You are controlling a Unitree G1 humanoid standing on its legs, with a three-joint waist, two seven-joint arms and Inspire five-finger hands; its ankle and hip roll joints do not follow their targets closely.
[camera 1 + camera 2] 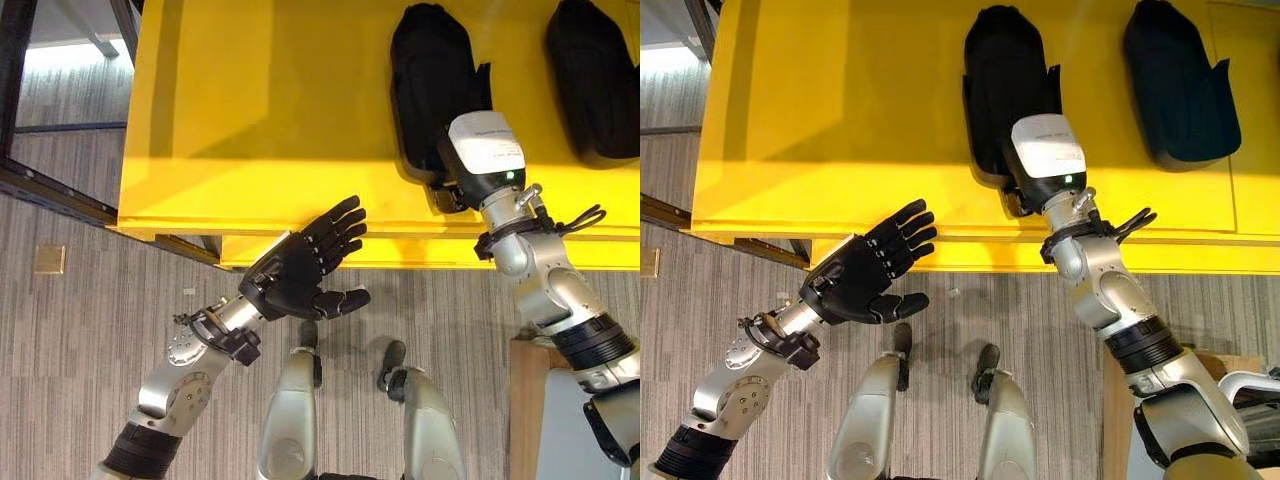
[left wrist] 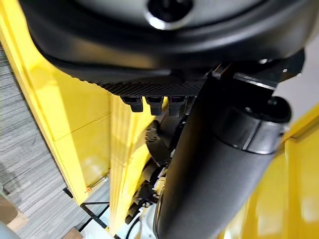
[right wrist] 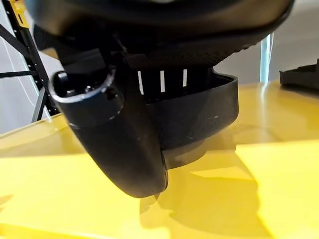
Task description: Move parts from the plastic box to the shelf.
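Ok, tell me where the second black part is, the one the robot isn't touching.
In the head views, the second black part lies on the yellow shelf at its far right, apart from the black part at the right robot hand.

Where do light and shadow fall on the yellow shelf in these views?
Left eye view: the yellow shelf surface is shaded farther back, with a brighter band along its near edge. Right wrist view: the black moulded plastic part casts a dark shadow on the glossy yellow.
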